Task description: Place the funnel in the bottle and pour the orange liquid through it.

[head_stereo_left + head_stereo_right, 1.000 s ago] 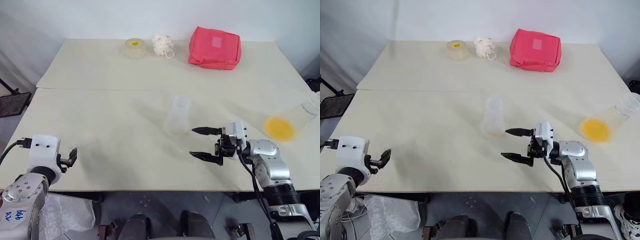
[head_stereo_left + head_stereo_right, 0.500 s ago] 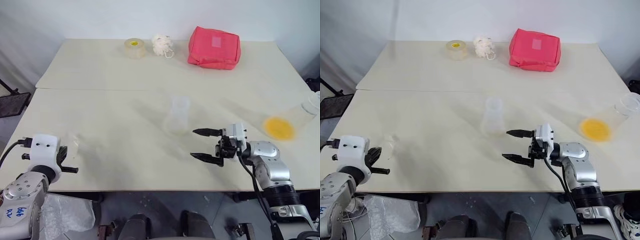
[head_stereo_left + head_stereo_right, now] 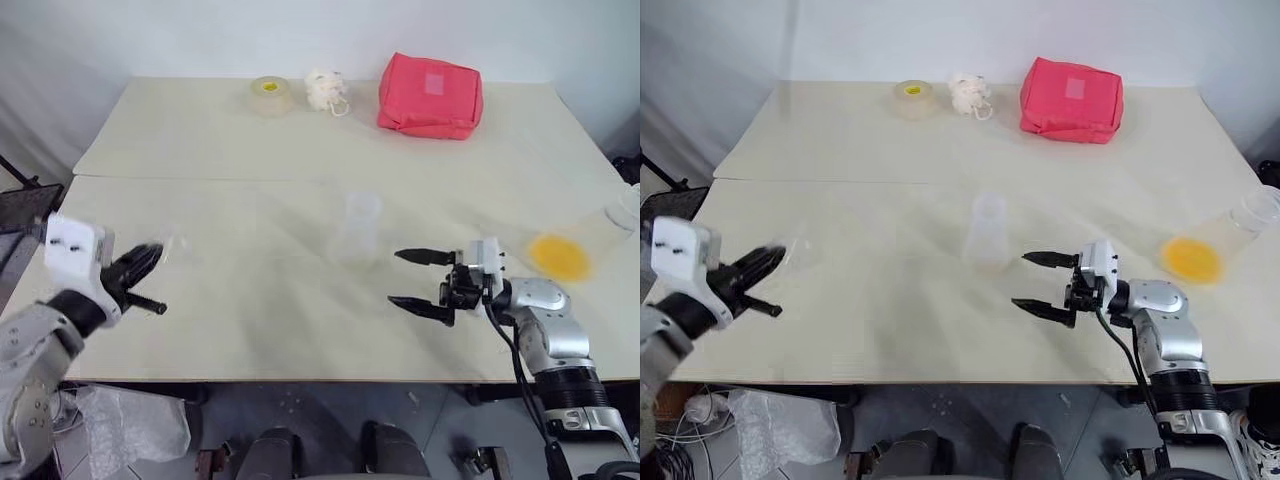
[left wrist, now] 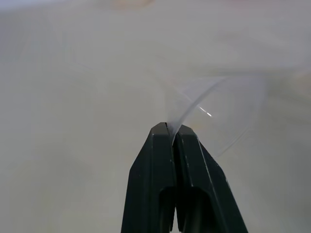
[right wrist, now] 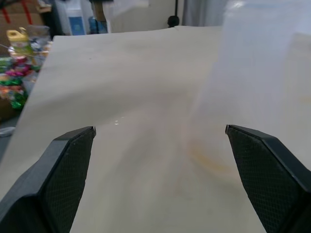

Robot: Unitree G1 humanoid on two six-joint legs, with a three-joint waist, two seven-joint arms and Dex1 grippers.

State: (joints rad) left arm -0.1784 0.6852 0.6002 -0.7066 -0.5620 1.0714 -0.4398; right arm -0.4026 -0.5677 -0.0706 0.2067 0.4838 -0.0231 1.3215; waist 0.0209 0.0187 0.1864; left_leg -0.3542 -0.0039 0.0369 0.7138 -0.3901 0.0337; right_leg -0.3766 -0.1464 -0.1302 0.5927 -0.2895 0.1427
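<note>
The bottle [image 3: 360, 232], a small clear flask, stands upright mid-table. My right gripper [image 3: 394, 277] hovers just right of it, open, fingers pointing left; in the right wrist view the bottle [image 5: 257, 73] rises beyond the spread fingertips [image 5: 68, 165]. My left gripper [image 3: 152, 258] is raised above the table's left side, shut on the rim of the clear funnel [image 3: 178, 243]. The left wrist view shows the thin funnel wall [image 4: 218, 116] pinched between the black fingers [image 4: 160, 160]. The orange liquid [image 3: 558, 256] pools in a clear vessel [image 3: 605, 225] at the right edge.
A red pouch [image 3: 430, 95], a white puff [image 3: 326, 90] and a yellow-cored tape roll [image 3: 270, 95] lie along the table's far side. A seam [image 3: 200, 179] crosses the tabletop behind the bottle. A black stand [image 3: 25, 205] sits off the left edge.
My left gripper closed on the funnel near the front left edge, then lifted it up and towards the bottle, turning level. The right arm has stayed put, open.
</note>
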